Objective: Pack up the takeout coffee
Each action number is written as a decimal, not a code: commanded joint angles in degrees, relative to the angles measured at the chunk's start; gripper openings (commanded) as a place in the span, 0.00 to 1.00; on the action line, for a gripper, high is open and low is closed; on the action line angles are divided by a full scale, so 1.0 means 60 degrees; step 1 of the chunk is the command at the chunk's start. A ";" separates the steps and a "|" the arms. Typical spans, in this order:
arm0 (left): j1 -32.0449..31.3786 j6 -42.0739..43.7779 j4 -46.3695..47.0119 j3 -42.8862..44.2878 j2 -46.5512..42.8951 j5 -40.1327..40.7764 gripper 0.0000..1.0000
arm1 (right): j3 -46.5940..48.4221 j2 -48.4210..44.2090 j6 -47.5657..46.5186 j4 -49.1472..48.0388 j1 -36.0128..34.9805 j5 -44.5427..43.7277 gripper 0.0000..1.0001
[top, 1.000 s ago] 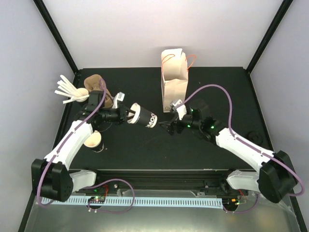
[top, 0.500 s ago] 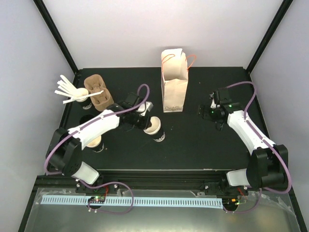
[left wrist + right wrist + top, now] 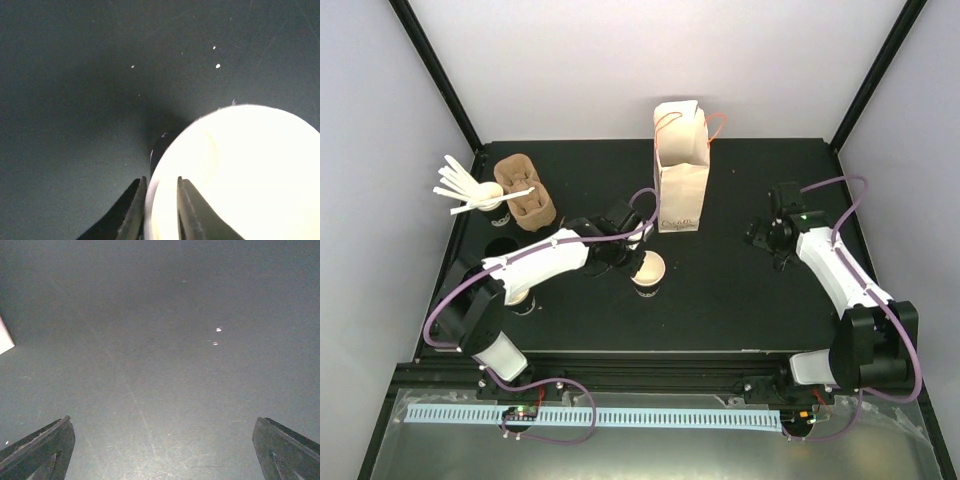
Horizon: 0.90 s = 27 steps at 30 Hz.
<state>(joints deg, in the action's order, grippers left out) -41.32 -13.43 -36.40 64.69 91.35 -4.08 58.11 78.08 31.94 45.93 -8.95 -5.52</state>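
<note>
A black paper cup (image 3: 648,271) with white lettering and a tan inside stands upright and lidless in front of the paper bag. My left gripper (image 3: 636,258) is opening at its rim. In the left wrist view the cup's bright interior (image 3: 240,170) fills the lower right, and my left gripper (image 3: 161,179) has one finger inside the rim and one outside. My right gripper (image 3: 761,238) is open and empty over bare table at the right; its wrist view (image 3: 162,422) shows only dark mat between the wide-apart fingers. A second lidless black cup (image 3: 516,296) stands under my left arm.
A brown paper bag (image 3: 680,170) stands upright at the back centre. Brown pulp cup carriers (image 3: 525,195) and a black cup with white stirrers (image 3: 480,200) sit at the back left. A round black lid (image 3: 499,245) lies near them.
My left arm carried the cup from a sideways tilt to upright and moved it right, toward the bag. My right arm drew back from the cup to the right side.
</note>
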 commanded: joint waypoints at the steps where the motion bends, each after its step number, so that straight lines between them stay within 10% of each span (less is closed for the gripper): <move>1: -0.0042 0.0380 0.0035 0.0350 0.0203 0.0157 0.24 | 0.0239 0.0110 0.0544 0.0380 0.0452 -0.0634 1.00; 11: -0.0038 0.0831 -0.0173 0.0637 -0.0352 -0.0493 0.81 | -0.0095 -0.0181 0.0863 0.0860 0.1607 -0.1281 1.00; 27: 0.0000 0.1019 -0.1266 0.1278 -0.2483 -0.0158 0.99 | 0.0614 0.0488 0.1048 0.1609 0.4828 -0.2002 1.00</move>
<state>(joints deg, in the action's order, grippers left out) -41.34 -8.49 -41.85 69.32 80.12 -6.37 59.16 79.44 36.82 53.87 18.22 -15.53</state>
